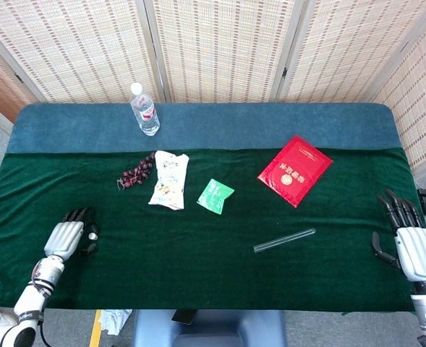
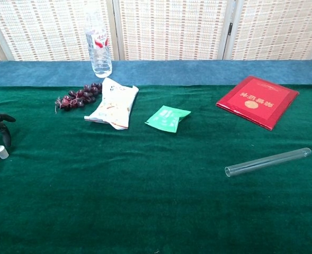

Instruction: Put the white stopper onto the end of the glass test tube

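Note:
The white stopper (image 2: pixel 0 152) stands on the green cloth at the far left of the chest view. My left hand (image 1: pixel 71 237) has its fingers (image 2: pixel 3 128) curled down over the stopper, which sits between a fingertip and the thumb, still on the cloth. In the head view the stopper shows beside the hand. The glass test tube (image 1: pixel 284 240) lies on its side right of centre, its open end (image 2: pixel 228 171) pointing towards the left. My right hand (image 1: pixel 413 246) hovers at the table's right edge, fingers apart and holding nothing, well right of the tube.
A red booklet (image 1: pixel 294 170) lies behind the tube. A green packet (image 1: pixel 215 196), a white snack bag (image 1: pixel 168 180) and a bunch of dark grapes (image 1: pixel 136 171) lie mid-table. A water bottle (image 1: pixel 146 110) stands at the back on the blue strip.

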You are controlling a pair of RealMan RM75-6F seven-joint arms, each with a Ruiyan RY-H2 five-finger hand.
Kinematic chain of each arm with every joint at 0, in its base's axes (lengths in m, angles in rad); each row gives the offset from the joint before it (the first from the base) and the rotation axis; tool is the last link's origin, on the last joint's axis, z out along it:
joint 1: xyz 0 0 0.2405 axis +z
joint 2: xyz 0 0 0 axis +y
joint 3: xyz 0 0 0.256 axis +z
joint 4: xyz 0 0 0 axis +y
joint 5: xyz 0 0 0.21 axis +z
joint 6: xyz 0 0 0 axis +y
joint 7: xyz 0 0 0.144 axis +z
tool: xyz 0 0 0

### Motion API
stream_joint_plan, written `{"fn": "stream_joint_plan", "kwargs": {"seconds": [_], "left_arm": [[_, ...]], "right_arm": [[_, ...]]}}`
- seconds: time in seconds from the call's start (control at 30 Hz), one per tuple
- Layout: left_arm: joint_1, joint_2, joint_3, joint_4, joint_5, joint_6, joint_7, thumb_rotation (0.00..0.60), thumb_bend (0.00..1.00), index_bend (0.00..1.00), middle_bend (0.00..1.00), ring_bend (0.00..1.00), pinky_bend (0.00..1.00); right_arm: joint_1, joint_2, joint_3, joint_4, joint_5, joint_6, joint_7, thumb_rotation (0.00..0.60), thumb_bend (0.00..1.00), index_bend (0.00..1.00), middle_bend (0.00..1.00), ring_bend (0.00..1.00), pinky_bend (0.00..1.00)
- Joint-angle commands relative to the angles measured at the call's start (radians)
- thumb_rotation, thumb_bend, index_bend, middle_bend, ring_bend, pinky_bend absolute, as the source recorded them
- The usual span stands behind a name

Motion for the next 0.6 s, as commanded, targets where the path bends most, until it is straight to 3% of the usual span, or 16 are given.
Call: {"fn": "stream_joint_plan", "kwargs": {"seconds": [0.03, 0.6], "left_arm": [[-0.002, -0.003, -0.002, 0.005, -0.003, -0.002, 0.000, 0.600, 0.41, 0.47, 0.11, 0.00, 0.00], [-0.010, -0.013, -0.005, 0.025, -0.007, -0.004, 0.010, 0.600, 0.46, 0.48, 0.11, 0.00, 0.00]], "right_arm": [[0.001, -0.001, 0.000, 0.001, 0.000, -0.001, -0.001, 0.530, 0.64, 0.00, 0.00, 0.00, 0.00], [0.006, -0.007, 0.000, 0.008, 0.007, -0.013, -0.001, 0.529, 0.64, 0.00, 0.00, 0.00, 0.00]]}}
